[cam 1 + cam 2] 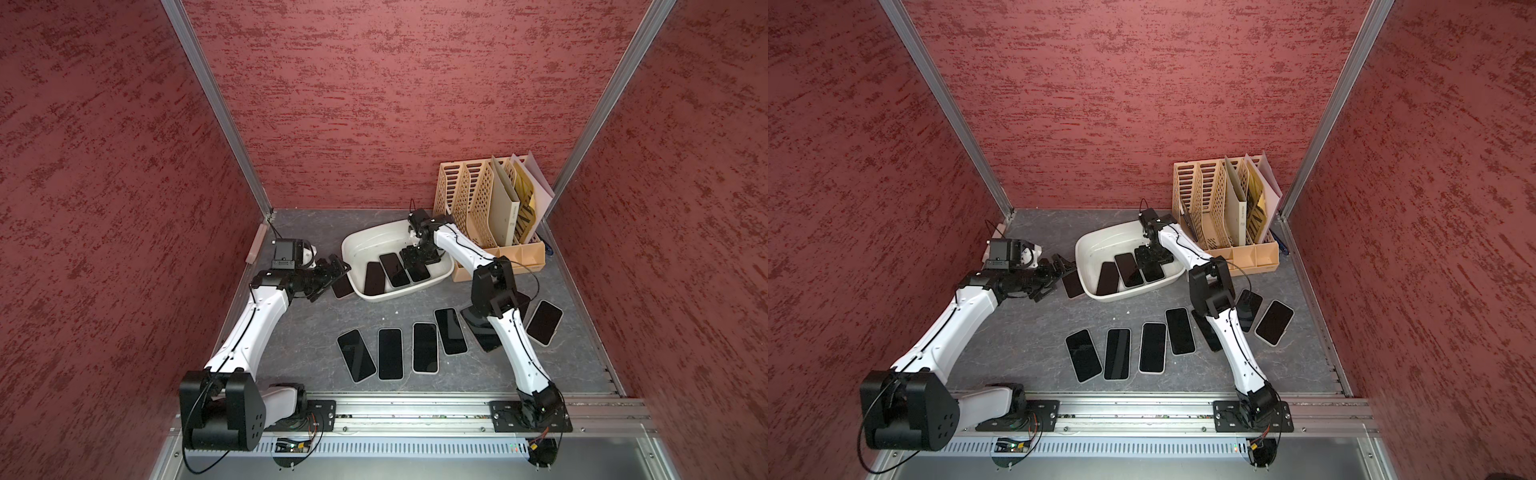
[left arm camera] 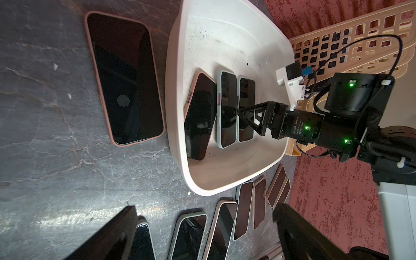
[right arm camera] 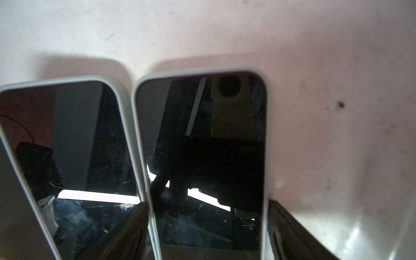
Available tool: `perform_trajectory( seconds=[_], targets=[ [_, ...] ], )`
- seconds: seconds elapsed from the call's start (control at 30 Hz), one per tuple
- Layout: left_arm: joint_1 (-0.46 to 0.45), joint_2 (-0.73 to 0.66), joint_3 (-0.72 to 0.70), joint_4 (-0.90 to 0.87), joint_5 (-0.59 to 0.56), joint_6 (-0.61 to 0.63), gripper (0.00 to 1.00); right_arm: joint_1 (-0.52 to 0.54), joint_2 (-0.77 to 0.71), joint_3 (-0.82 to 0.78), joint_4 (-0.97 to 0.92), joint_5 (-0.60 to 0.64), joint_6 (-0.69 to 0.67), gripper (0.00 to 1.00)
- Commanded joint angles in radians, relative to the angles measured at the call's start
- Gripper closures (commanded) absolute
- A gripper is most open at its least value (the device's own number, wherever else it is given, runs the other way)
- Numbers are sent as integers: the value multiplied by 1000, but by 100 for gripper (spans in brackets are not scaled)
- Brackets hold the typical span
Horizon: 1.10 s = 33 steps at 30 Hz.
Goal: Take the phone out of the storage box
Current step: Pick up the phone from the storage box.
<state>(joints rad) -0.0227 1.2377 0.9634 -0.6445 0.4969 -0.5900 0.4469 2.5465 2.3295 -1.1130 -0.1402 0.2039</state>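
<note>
My left arm (image 1: 253,324) reaches forward and low, elbow out to the side. Its wrist is rolled so the left gripper (image 1: 330,279) lies sideways, jaws spread wide and holding nothing. My right arm (image 1: 515,345) stretches far forward, elbow raised and forearm sloping down. The right gripper (image 1: 417,261) points steeply downward, its black fingers (image 3: 290,231) standing apart; whether they are clamping I cannot tell.
</note>
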Motion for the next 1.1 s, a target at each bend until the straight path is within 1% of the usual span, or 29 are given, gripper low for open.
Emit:
perform_trajectory(
  seconds=[0.0, 0.17, 0.27, 0.33, 0.4, 0.47, 0.63, 0.9, 1.07],
  targets=[
    [-7, 7, 24, -5, 18, 1, 0, -51, 63, -58, 24, -70, 52, 16],
    [-8, 24, 35, 3, 23, 0, 0, -50, 124, 59, -60, -43, 38, 11],
    [-8, 31, 37, 2, 24, 2, 0, -43, 135, 64, -70, -43, 8, 6],
    [-10, 32, 33, 4, 26, 2, 0, -37, 124, 40, -47, -66, -12, 2],
    [-9, 33, 27, 6, 30, 3, 0, -30, 94, -16, 1, -72, -26, 2],
    [-9, 32, 19, 6, 32, 4, 0, -27, 82, -30, 24, -74, -38, 2],
    [-9, 26, 6, 5, 33, 8, 0, -20, 111, 12, -10, -66, -65, 2],
    [-1, 22, -12, 4, 41, 15, 0, 1, 139, 39, -28, -140, -129, 2],
    [6, 19, -21, 6, 50, 14, 0, 15, 164, 77, -80, -108, -184, 2]
  ],
)
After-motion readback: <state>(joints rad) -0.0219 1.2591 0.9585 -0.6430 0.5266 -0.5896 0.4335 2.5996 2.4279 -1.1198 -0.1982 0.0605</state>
